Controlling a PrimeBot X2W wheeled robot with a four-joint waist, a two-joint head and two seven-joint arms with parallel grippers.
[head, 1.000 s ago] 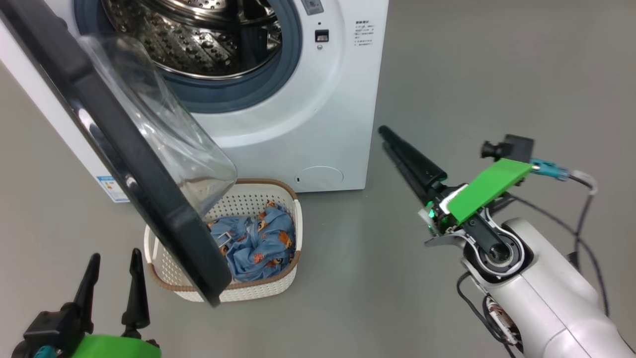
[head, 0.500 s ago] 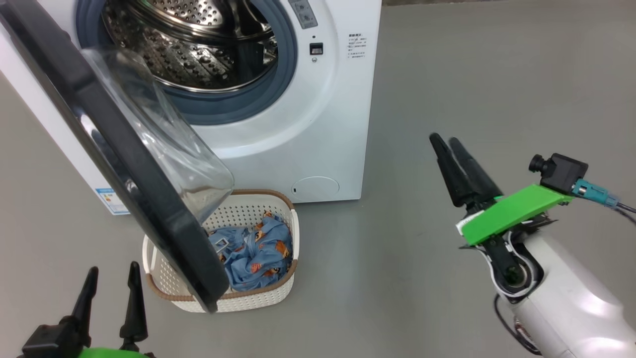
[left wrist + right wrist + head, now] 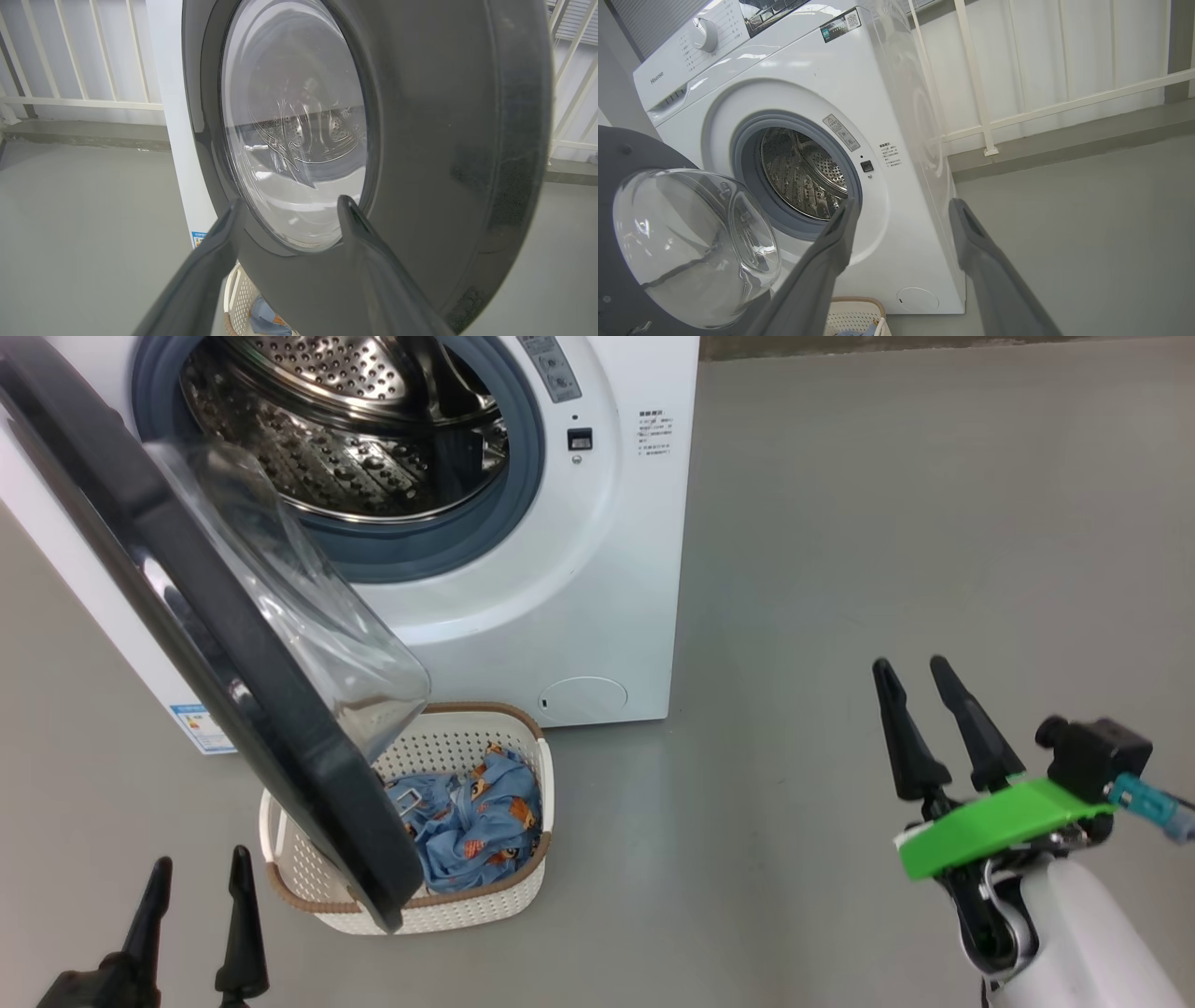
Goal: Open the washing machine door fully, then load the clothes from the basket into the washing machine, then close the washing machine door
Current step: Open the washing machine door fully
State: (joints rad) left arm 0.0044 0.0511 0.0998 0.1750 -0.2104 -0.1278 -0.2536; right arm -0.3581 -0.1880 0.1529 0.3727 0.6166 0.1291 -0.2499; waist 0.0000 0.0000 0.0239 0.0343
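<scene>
Hidden behind the open washing machine door (image 3: 327,821): left part of the basket (image 3: 485,910) and clothes (image 3: 476,821). Cannot read tiny print (image 3: 654,431) on the washing machine (image 3: 597,597).

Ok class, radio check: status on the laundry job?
Open and empty: left hand, right hand. Half-open door overhangs basket. In the way: door part-covers clothes.

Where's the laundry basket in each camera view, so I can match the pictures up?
Head view: the basket is lower centre-left, partly behind the washing machine door.
Left wrist view: a sliver at the bottom edge, below the door.
Right wrist view: its top at the bottom edge, left of centre.
Shared landmark: that door, beside the basket every time.
</scene>
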